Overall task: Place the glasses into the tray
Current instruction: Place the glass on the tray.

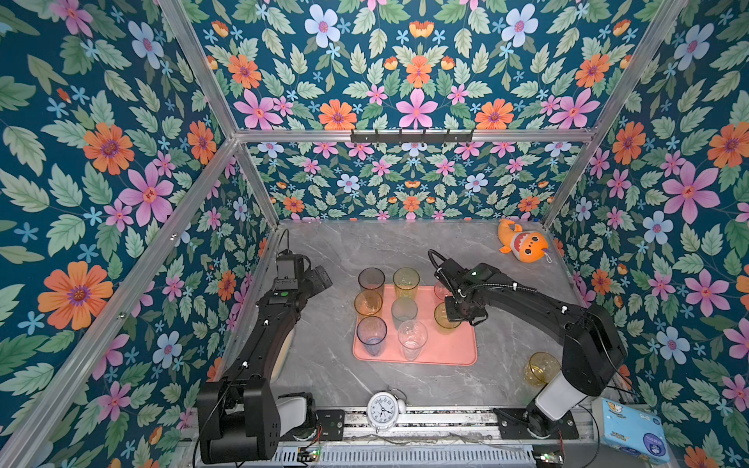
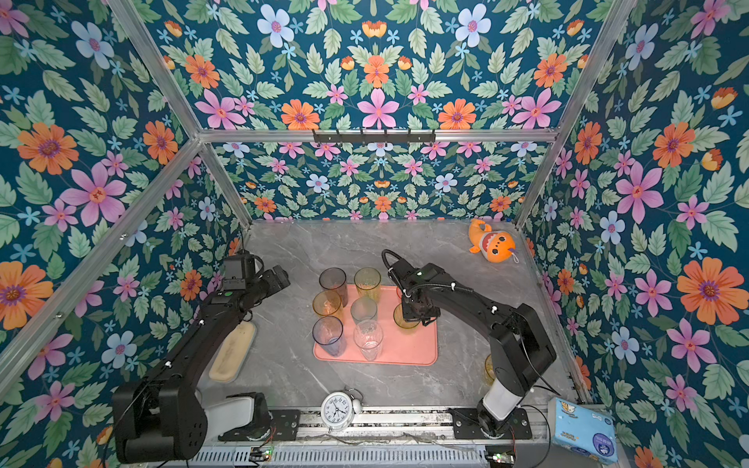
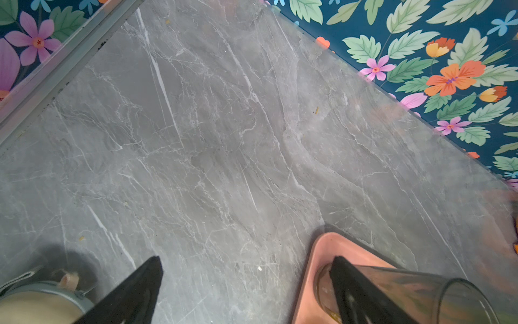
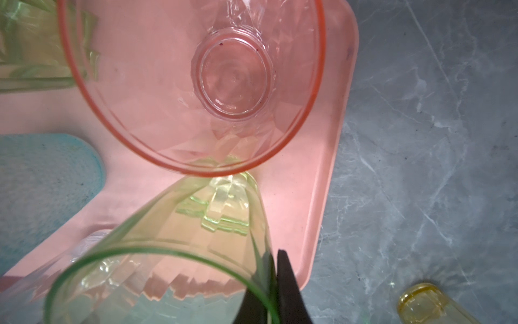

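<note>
Eight see-through tinted glasses (image 1: pixel 404 310) are over the flat salmon-pink plastic tray (image 4: pixel 297 202). A ninth, the short yellow ribbed tumbler (image 1: pixel 541 366), stands on the grey marble bench (image 1: pixel 324 364), well behind my right fingers (image 4: pixel 288 297). Those fingers are pinched tight on the rim of the green ribbed tumbler (image 4: pixel 201 232), near the tray's edge; whether its base is down I cannot tell.

I should settle it flat, then part the fingers and rise straight, so nothing drags the rim. The pink faceted tumbler (image 4: pixel 196 84) sits just beyond my fingertips, very close to the green base, so no sideways push.

My left fingers (image 3: pixel 137 294) are spread wide and empty, near the tall smoky-grey tumbler (image 3: pixel 420 294) at the tray's corner. The white alarm clock (image 1: pixel 383 409) and orange plush shark (image 1: pixel 525 243) lie well clear.
</note>
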### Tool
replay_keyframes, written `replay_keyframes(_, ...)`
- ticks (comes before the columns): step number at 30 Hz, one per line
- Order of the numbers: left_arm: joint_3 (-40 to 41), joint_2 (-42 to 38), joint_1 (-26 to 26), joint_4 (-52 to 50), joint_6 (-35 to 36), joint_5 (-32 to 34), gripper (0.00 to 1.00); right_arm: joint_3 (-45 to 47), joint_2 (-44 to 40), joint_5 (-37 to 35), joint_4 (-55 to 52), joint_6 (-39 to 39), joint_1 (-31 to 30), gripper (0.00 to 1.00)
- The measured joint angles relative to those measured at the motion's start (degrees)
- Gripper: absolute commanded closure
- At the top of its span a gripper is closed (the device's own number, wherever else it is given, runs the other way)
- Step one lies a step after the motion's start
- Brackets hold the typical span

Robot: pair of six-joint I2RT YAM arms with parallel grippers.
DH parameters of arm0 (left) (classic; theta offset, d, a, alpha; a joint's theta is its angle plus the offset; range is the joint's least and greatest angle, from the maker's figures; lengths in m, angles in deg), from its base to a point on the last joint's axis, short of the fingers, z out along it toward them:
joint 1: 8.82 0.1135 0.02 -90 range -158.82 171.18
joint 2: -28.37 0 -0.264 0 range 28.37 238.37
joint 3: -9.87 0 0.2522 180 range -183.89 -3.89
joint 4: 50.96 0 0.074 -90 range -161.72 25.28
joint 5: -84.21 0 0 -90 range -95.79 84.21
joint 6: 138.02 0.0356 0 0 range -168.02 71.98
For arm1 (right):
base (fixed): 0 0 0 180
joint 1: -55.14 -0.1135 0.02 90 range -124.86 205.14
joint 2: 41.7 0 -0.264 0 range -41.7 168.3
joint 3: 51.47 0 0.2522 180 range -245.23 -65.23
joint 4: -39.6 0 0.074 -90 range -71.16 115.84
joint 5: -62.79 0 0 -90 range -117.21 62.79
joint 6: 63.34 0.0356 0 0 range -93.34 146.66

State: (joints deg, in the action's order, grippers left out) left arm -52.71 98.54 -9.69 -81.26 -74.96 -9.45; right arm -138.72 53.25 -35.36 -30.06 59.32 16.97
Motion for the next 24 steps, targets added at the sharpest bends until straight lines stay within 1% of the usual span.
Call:
replay_keyframes(4, 0.0, 0.0, 0.0, -0.09, 0.13, 0.0, 0.04, 0.15, 1.84, -0.09, 0.2, 0.11, -0.02, 1.0)
replay_keyframes(24, 0.04, 0.07, 0.0, -0.24, 0.15, 0.0, 0.04, -0.33, 3.37, 0.17, 0.39, 0.17, 0.02, 1.0)
